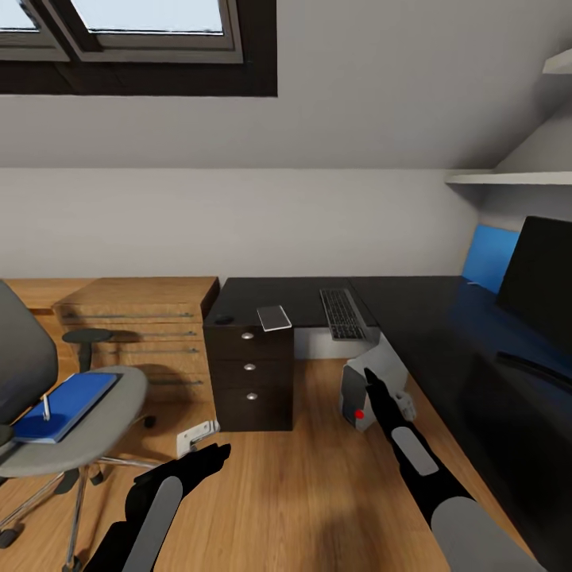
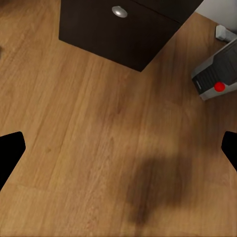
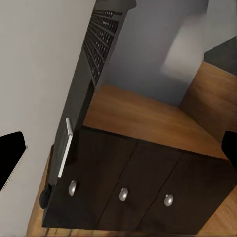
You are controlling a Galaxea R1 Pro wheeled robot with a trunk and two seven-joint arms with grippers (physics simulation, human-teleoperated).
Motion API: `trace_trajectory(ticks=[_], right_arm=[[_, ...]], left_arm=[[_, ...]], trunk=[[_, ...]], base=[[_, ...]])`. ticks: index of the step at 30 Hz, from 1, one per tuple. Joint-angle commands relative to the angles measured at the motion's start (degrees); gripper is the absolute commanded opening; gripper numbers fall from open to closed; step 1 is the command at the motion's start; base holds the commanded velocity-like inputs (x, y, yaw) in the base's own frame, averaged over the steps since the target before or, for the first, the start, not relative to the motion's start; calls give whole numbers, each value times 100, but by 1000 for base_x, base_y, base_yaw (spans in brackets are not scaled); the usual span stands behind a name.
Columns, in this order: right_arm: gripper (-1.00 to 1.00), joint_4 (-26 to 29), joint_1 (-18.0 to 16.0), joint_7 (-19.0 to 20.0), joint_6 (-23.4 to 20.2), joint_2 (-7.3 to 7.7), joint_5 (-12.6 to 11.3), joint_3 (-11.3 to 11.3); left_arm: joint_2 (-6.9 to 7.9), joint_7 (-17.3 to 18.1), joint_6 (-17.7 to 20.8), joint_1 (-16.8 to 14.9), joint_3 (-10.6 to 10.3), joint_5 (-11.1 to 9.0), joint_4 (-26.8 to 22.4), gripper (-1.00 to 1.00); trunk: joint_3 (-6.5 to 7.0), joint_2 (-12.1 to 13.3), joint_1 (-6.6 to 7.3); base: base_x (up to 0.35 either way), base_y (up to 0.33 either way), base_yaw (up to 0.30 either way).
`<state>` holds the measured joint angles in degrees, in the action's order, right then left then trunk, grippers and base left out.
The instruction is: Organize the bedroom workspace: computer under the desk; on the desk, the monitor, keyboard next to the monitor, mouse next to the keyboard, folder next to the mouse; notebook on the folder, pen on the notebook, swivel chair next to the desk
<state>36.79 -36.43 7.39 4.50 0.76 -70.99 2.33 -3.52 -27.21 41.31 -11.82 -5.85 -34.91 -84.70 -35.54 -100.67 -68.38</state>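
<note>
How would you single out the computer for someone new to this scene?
Find the glossy black desk along the far wall. On the wood floor beneath its edge, right of the black drawer unit, stands the computer, a small silver-grey tower. Its dark front panel carries a red button.

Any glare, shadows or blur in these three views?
Head view: glossy desk top mirrors blue, skylight washed bright. Left wrist view: soft dark shadow on the floor, everything sharp. Right wrist view: sharp drawer unit, hazy wall behind.
</note>
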Motion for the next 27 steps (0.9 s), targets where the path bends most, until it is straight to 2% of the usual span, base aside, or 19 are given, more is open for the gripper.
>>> trace_trajectory(ticks=[1,3,8,14,16,18,24,27], right_arm=[[100,-6,-4,27,-26,14,-187,24],[100,-5,-4,32,-106,25,-414,23],[100,-2,2,44,-129,29,-500,22],[100,2,2,50,-202,31,-720,19],[100,4,1,57,-402,36,-995,15],[100,8,1,63,-502,37,-1136,15],[100,6,3,68,-593,38,-1281,14],[100,4,3,69,-612,40,-1313,14]], left_arm=[[-1,-57,9,-4,-3,-60,-6,100],[-5,-63,9,-4,-3,-60,2,100],[-6,-63,9,-4,-3,-60,6,100],[-8,-54,9,-4,-9,-59,121,100],[-7,-38,5,-4,-17,-49,261,100],[-3,-30,2,-4,-19,-46,304,100],[0,-28,0,-4,-21,-43,350,100],[7,-24,0,-4,-21,-43,381,100]], trunk=[[-24,-45,-22],[-60,-125,-66],[-150,-325,-176],[-150,-325,-176],[-150,-325,-176],[-150,-325,-176],[-150,-325,-176],[-150,-325,-176]], base=[[0,0,0],[0,0,0],[0,0,0],[0,0,0],[0,0,0],[0,0,0],[1,0,0],[194,0,0]])
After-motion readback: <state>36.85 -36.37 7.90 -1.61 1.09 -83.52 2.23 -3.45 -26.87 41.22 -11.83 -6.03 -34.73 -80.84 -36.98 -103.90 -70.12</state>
